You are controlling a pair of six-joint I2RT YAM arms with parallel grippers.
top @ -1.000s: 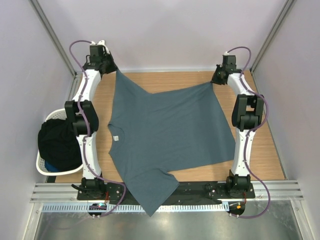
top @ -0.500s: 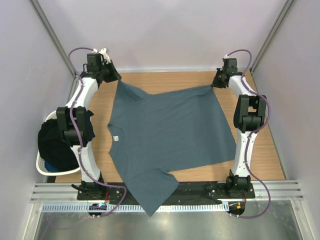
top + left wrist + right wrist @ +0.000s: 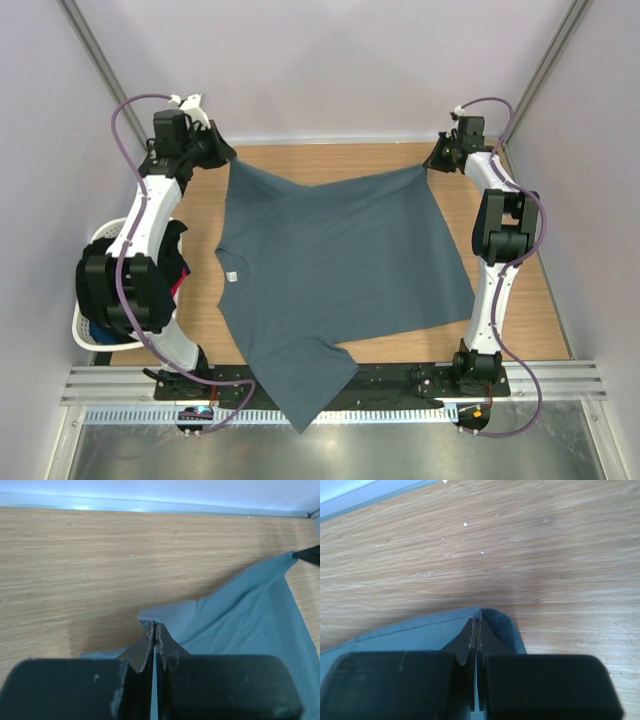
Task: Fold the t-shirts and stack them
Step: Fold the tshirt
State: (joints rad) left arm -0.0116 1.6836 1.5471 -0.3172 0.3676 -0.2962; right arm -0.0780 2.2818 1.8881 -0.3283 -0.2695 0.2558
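T-shirt (image 3: pixel 340 270) lies spread open on the table (image 3: pixel 330 158), one sleeve hanging over the table's near edge. Left gripper (image 3: pixel 228 158) is clamped on a sleeve end and right gripper (image 3: pixel 432 163) on a hem corner at the table's far edge. No fold made yet; stacking not begun.

The top camera is looking down from above and behind the arm bases (image 3: pixel 478 366), seeing the whole worktop (image 3: pixel 330 152) from far. The left wrist camera is sitting just behind the left end effector (image 3: pixel 154 629), and the right wrist camera behind the right end effector (image 3: pixel 477 622), the left one looking from well above the wood, the right one low and very near along it. All views are sharing the far edge of the t-shirt (image 3: pixel 330 270).
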